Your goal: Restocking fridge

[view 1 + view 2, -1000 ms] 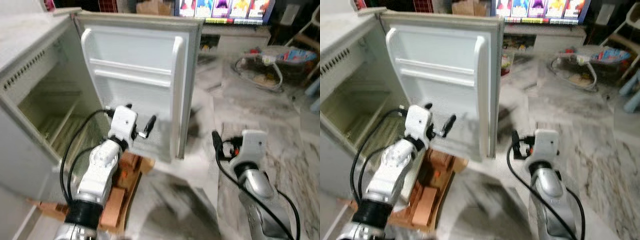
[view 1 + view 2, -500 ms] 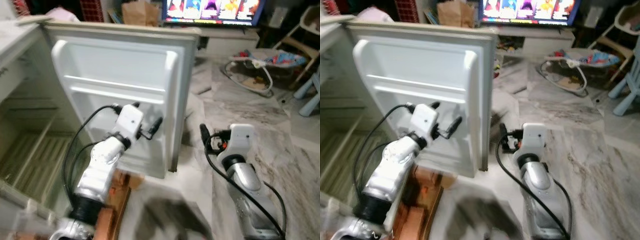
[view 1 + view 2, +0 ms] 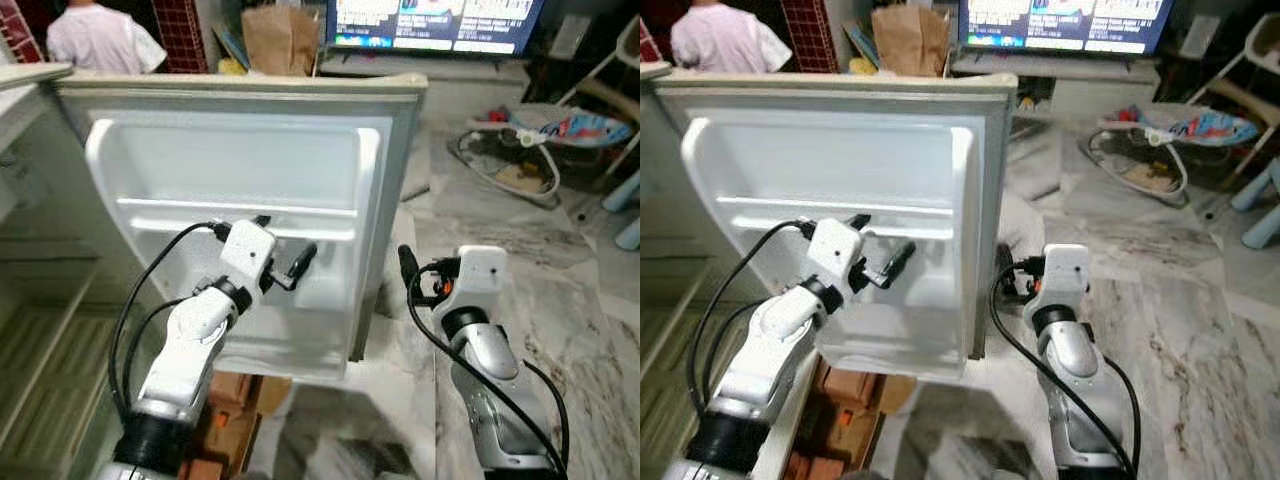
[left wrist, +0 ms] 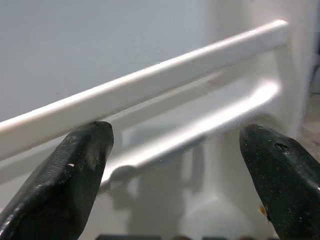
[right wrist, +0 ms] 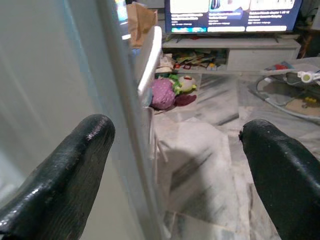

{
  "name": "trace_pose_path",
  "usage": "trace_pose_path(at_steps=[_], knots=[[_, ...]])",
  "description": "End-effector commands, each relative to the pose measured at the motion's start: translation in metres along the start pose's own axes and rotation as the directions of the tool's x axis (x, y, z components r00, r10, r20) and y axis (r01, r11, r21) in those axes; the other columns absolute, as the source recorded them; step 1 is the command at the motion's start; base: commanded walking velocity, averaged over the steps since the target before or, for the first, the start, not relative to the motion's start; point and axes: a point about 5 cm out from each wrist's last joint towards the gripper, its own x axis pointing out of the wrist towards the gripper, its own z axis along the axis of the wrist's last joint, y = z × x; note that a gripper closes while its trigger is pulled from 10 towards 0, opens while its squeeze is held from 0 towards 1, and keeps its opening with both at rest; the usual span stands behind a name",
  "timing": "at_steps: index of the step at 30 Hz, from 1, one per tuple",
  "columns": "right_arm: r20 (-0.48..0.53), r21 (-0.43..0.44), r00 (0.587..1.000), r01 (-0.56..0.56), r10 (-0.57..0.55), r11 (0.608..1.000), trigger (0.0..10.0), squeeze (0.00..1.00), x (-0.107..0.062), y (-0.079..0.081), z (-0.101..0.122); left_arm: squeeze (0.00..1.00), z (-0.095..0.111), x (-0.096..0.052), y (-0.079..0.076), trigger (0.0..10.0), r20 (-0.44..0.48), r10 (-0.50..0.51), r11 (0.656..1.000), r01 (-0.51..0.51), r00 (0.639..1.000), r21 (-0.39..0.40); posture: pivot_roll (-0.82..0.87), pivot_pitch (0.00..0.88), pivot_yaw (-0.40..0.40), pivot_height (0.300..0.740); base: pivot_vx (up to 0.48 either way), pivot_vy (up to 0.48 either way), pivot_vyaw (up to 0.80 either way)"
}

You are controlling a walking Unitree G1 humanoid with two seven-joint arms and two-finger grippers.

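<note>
- Fridge door [image 3: 240,190]: swung wide open, its white inner face turned to the robot; this is the landmark for all that follows. Its shelves carry nothing, so restocking appears not to have begun.
- Door shelf rail [image 4: 150,85]: a white bar running across the door's inner face, about halfway up.
- Left gripper [image 3: 285,262]: raised in front of the door's inner face, close to the rail. Its fingers [image 4: 80,165] stand apart with nothing between them; one fingertip lies at the rail's lower edge, though contact cannot be confirmed.
- Right gripper [image 3: 405,265]: held just off the door's free edge, on the side away from the hinge. Its fingers [image 5: 65,170] are spread wide and empty, looking past the door edge [image 5: 120,100] toward the floor [image 3: 1160,290], probably kept clear of the door.
- Fridge interior [image 3: 30,300]: open on the hinge side of the door; its shelves look bare.
- Person [image 3: 100,35]: in a light shirt, beyond the door's top edge, beside a brown paper bag [image 3: 278,35].
</note>
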Motion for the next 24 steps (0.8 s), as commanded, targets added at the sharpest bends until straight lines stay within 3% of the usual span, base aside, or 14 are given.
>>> trace_pose_path(at_steps=[1, 9, 10, 24], knots=[[-0.01, -0.006, 1.0, 0.029, -0.029, 1.0, 10.0, 0.0, -0.002, -0.007, -0.003, 0.0, 0.012, -0.005, 0.001, 10.0, 0.038, 0.019, 1.0, -0.02, 0.999, 0.013, 0.04, 0.0, 0.018, 0.74, 0.0, 0.0, 0.0], [-0.008, -0.001, 1.0, 0.024, -0.024, 1.0, 10.0, 0.0, -0.001, -0.005, -0.003, 0.0, 0.005, -0.031, 0.01, 10.0, -0.021, 0.131, 0.991, -0.131, 0.991, 0.017, 0.05, 0.0, 0.018, 0.74, 0.0, 0.0, 0.0], [-0.008, 0.0, 1.0, 0.024, -0.024, 1.0, 10.0, 0.0, 0.0, -0.005, -0.003, 0.0, 0.004, -0.033, 0.008, 10.0, -0.022, 0.14, 0.99, -0.14, 0.99, -0.011, 0.05, 0.0, 0.018, 0.74, 0.0, -0.352, 0.0], [-0.007, 0.006, 0.999, 0.033, -0.033, 0.999, 10.0, 0.0, 0.001, -0.005, -0.004, 0.0, 0.01, -0.026, 0.002, 10.0, -0.017, 0.128, 0.992, -0.128, 0.992, 0.005, 0.06, 0.0, 0.022, 0.74, 0.0, -0.47, -0.03]])
